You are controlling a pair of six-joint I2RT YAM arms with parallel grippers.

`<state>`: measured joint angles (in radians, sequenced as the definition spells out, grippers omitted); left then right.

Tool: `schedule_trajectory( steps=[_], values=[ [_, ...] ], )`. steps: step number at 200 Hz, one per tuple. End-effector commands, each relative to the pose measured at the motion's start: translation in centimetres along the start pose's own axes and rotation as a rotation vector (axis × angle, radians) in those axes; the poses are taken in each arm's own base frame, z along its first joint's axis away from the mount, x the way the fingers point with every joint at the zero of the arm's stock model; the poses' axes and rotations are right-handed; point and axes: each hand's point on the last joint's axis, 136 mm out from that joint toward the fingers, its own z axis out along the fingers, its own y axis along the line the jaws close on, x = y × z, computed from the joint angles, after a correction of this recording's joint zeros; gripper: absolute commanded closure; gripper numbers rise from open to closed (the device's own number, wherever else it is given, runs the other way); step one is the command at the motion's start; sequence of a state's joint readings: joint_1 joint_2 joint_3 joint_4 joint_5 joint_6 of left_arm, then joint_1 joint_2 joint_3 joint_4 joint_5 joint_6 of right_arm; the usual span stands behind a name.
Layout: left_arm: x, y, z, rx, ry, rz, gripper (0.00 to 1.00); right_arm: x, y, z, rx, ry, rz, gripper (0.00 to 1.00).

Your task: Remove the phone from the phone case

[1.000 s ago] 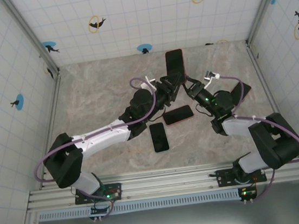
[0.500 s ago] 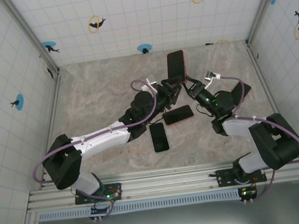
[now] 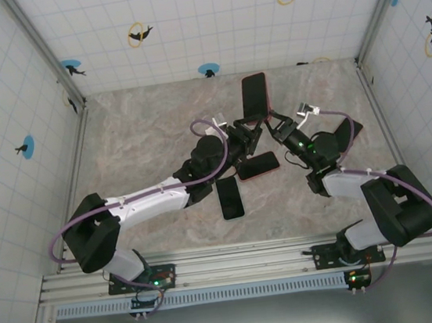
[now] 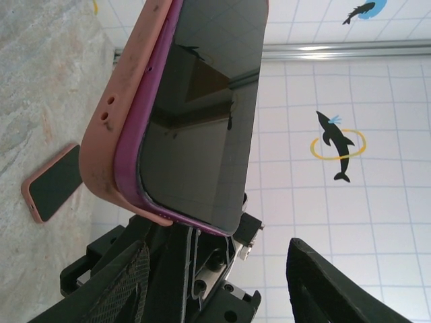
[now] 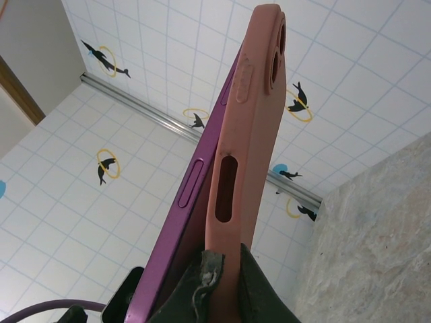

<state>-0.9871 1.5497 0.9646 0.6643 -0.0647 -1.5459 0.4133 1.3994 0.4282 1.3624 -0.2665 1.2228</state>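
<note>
The left gripper (image 3: 244, 132) sits at the lower left edge of the raised phone (image 4: 202, 114), its fingers (image 4: 124, 279) spread and cut off by the frame; whether they touch it is unclear. The purple phone stands upright above the table (image 3: 142, 139), one corner peeled out of its pink case (image 4: 111, 134). The right gripper (image 3: 274, 129) is pinched tight on the case's lower end, its tips largely hidden.

The top external camera sits high above and behind the arm bases, looking down and forward over the whole marble-patterned table (image 3: 133, 132) to the tiled back wall (image 3: 207, 21). Both wrist cameras sit very close beneath the raised purple phone (image 4: 195, 114) in its pink phone case (image 5: 249, 101) and look upward. The left wrist faces the screen, the right wrist the case's edge. All three views share the phone.
</note>
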Motion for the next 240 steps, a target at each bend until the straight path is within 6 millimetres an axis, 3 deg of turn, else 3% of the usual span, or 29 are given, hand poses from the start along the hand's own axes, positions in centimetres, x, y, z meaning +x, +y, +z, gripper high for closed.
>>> schedule_trajectory(
  steps=[1,24,29,87,118,150,153,165,186,240],
  values=[
    [-1.0,-0.6,0.2,0.031,-0.034,-0.009,0.46,-0.8,4.2,-0.4,-0.146,-0.035,-0.059,1.0],
    [-1.3,-0.6,0.3,0.032,-0.039,-0.007,0.47,-0.5,4.4,-0.3,-0.151,-0.025,-0.067,1.0],
    [-1.3,-2.0,0.5,0.062,-0.038,-0.009,0.47,-0.5,4.5,-0.3,-0.153,-0.024,-0.067,1.0],
    [-1.8,-2.4,0.6,0.09,-0.046,-0.022,0.51,-0.2,4.8,-0.2,-0.164,-0.009,-0.078,1.0],
    [-1.4,-3.3,0.8,0.109,-0.017,-0.017,0.51,-0.3,4.0,-0.5,-0.135,-0.015,-0.08,1.0],
    [-0.7,-2.3,0.2,0.08,0.004,-0.036,0.49,-1.1,3.8,-0.4,-0.126,-0.046,-0.073,1.0],
    [-0.5,-1.3,0.0,0.057,0.007,-0.036,0.49,-1.2,3.9,-0.4,-0.128,-0.047,-0.071,1.0],
    [-0.2,-0.5,-0.3,0.037,0.012,-0.039,0.49,-1.4,4.0,-0.3,-0.135,-0.055,-0.062,1.0],
    [0.1,-0.2,-0.5,0.027,0.02,-0.038,0.49,-1.5,4.0,-0.2,-0.142,-0.058,-0.049,1.0],
    [0.0,-1.8,-0.4,0.061,0.013,-0.027,0.51,-1.2,3.9,-0.3,-0.143,-0.049,-0.05,1.0]
  ],
)
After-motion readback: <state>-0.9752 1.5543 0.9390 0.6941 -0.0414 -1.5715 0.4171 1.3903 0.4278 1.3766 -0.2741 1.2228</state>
